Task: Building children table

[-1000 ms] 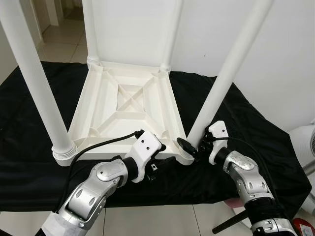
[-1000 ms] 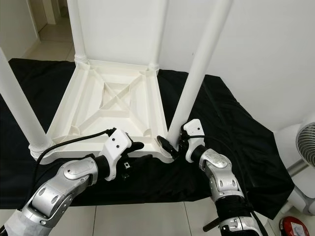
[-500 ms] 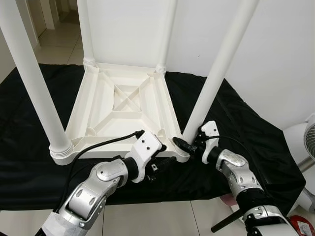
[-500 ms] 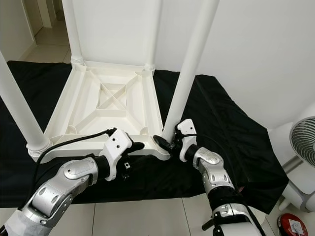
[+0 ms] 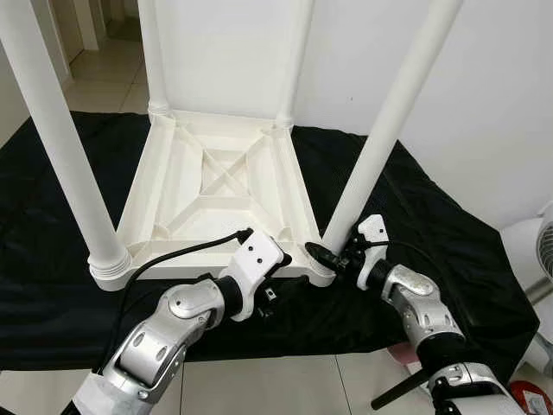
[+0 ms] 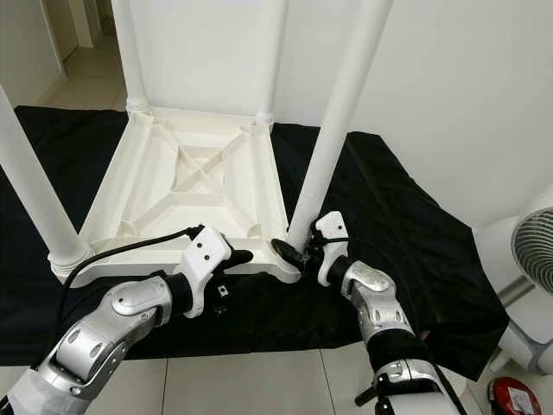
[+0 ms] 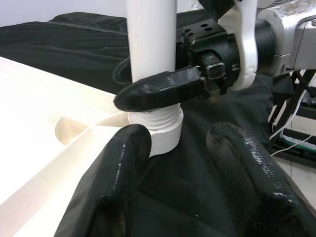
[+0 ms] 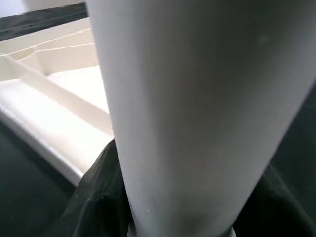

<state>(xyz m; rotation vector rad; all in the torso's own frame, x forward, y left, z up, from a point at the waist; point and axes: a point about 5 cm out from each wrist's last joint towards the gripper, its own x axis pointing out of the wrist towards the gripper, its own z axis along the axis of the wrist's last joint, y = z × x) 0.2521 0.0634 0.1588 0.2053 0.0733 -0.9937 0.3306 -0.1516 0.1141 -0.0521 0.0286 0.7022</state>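
A white plastic children's table point(image 5: 216, 186) lies upside down on a black cloth, its four legs pointing up. My right gripper point(image 5: 333, 258) is shut around the threaded base of the near right leg point(image 5: 380, 130), where it meets the table's corner socket. That leg point(image 8: 197, 108) rises close between the right gripper's fingers, and one of those fingers point(image 7: 158, 89) crosses its base. My left gripper point(image 5: 281, 281) is open at the table's front edge, just left of that corner. Its fingers point(image 7: 123, 173) are spread over the cloth, short of the socket.
The black cloth point(image 5: 449, 251) covers the raised work surface under the table and ends at pale tiles by my arms. A white fan point(image 6: 531, 251) stands at the right, with a red object point(image 5: 536, 398) near it. A white wall rises behind the table.
The view has shifted a little. My right wrist has drawn in closer to the leg's base and stays clamped there. The left arm has not moved.
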